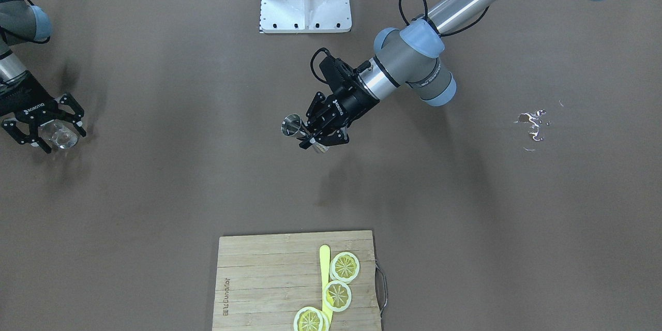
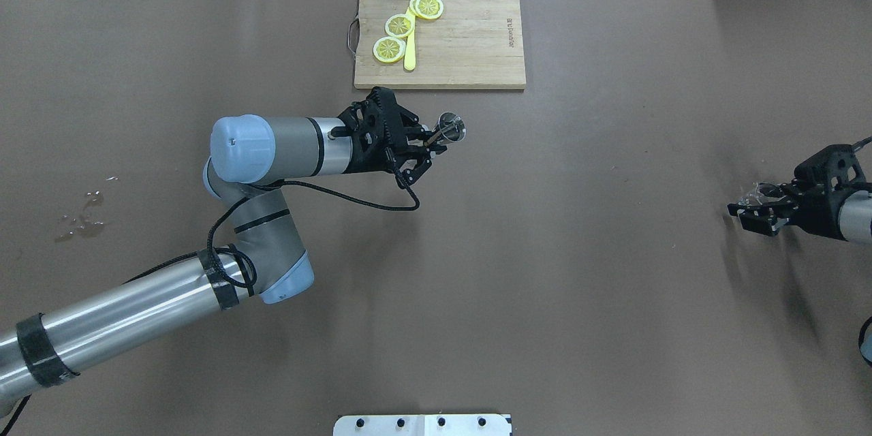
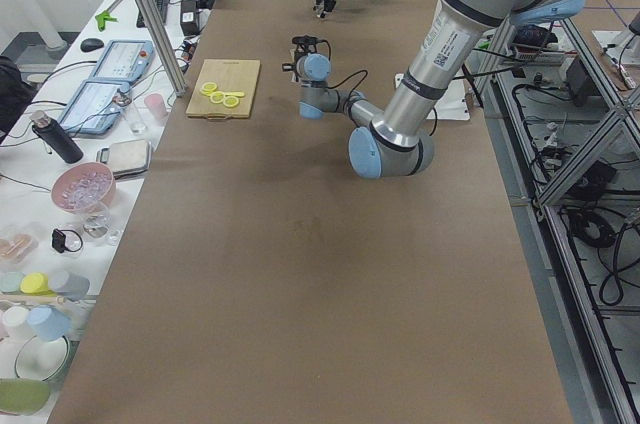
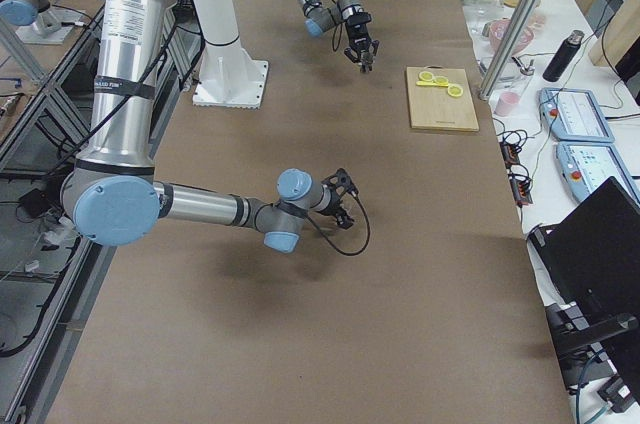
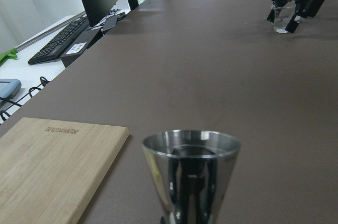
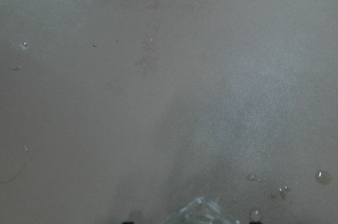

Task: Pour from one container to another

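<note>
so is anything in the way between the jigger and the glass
Nothing visible: only bare table lies between the jigger in the left pincer and the glass in the right pincer. The cutting board sits off to one side.

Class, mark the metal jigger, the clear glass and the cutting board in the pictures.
metal jigger (image 5: 191, 182): left wrist view, on its cup wall.
clear glass (image 1: 62, 136): front-facing view, on its body.
cutting board (image 2: 470, 41): overhead view, on bare wood.

Shiny steel cone jigger (image 1: 291, 125) held aloft mid-table; clear glass (image 1: 59, 134) gripped near right end.
</note>
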